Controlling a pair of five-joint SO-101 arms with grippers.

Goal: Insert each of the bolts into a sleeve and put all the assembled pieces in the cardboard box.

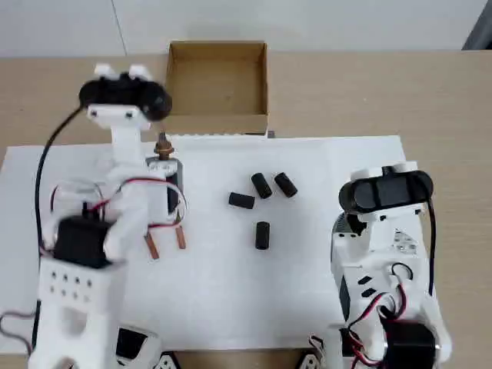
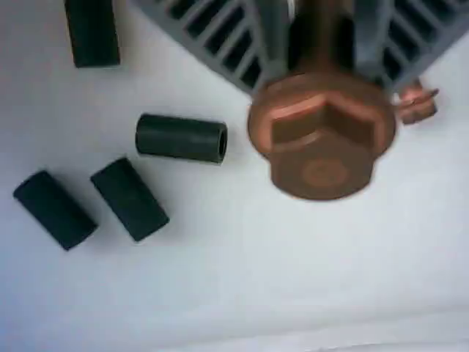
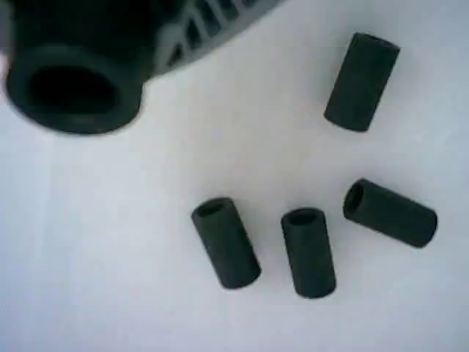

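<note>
Mid-assembly near the cardboard box (image 1: 217, 81): copper bolt (image 2: 320, 139) clamped in the left jaws off the box's front corner, black sleeve (image 3: 73, 88) pinched in the right jaws farther from it, shank-to-bore alignment apparently due next.

a white sheet (image 1: 231, 292) lies flat on a pale wooden desk (image 1: 446, 100). bare wood shows past the sheet's far edge and along both its sides. beyond the sheet stands a light wall (image 1: 307, 19), with a dark object (image 1: 484, 34) at one far corner, too cropped to identify.
</note>
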